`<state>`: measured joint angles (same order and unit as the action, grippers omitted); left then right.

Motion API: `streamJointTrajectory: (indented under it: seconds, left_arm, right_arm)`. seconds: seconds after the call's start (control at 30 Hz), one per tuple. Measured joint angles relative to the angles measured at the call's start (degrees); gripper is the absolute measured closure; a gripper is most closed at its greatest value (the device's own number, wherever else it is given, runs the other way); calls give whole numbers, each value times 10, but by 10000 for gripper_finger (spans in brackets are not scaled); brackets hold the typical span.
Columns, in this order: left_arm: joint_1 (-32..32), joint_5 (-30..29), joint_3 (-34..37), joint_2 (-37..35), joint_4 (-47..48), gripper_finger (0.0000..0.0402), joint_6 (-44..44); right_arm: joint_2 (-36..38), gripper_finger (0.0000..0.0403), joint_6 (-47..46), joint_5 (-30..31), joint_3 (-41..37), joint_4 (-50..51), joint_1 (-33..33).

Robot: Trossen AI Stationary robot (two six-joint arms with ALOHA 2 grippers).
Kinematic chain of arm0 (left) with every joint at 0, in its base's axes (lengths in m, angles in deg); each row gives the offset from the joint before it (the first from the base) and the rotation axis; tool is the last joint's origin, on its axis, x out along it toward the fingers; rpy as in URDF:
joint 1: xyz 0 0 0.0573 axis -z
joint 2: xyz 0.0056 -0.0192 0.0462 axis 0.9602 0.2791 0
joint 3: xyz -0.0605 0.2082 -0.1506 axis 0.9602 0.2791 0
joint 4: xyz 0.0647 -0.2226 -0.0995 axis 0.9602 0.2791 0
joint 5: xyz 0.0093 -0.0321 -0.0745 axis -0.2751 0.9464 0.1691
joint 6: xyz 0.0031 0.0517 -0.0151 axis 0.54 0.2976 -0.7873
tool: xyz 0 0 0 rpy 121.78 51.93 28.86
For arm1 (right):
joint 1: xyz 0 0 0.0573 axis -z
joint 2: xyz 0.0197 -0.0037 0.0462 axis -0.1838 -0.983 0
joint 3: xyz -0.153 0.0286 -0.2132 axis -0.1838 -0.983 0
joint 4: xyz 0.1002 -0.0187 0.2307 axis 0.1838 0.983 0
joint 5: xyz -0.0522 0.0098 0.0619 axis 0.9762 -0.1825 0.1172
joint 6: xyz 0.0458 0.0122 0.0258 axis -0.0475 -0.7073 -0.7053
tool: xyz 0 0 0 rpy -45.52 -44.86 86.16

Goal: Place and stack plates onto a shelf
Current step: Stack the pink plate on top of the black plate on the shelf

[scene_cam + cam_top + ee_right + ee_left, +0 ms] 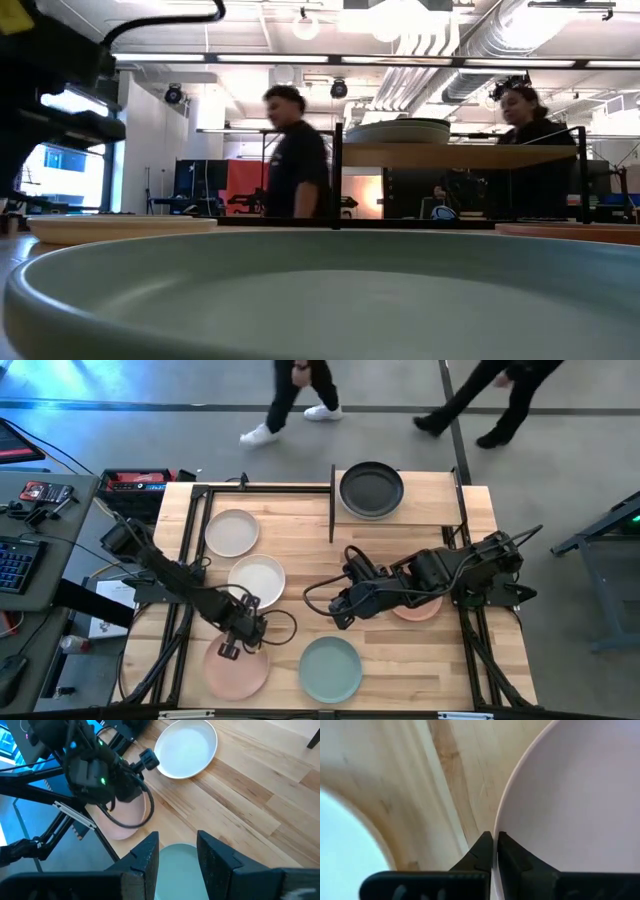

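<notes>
A salmon pink plate point(240, 675) lies near the table's front left, and my left gripper point(232, 648) is shut on its far rim. Beyond it lie a white plate point(257, 580) and a cream plate point(232, 532). A pale green plate point(330, 668) lies at the front middle. Above and just beyond it my right gripper point(177, 850) hangs open, touching nothing. Another salmon plate point(420, 610) lies partly hidden under the right arm. A dark plate point(371, 490) rests on the shelf point(430, 508) at the far right. My left gripper pinches the pink plate's rim point(496, 827) between its two fingers point(482, 851), one on the plate's inner side and one outside. The fingers come from above, pointing down, at the edge nearest the white plate. The plate lies level; whether its rim is off the table I cannot tell.
Black frame rails point(190, 550) run along the table's sides and far edge. The shelf's black posts point(332, 505) stand at the far right. Bare wood point(300, 550) lies in the table's middle. People walk on the floor beyond the table's far edge point(300, 390).
</notes>
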<state>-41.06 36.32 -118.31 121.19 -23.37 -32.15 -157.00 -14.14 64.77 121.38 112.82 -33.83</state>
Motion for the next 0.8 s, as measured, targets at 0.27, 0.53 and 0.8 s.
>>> streamJointTrajectory:
  seconds: [0.27,0.53,0.8]
  left_arm:
    - [-58,-33,0,-94,84,401,-76]
    - [-128,-54,0,-187,108,401,-126]
    - [-201,-139,-2,-247,102,401,-205]
  right_arm:
    - [0,293,3,3,0,2,0]
    - [0,285,30,59,0,12,5]
    - [0,253,79,84,0,18,55]
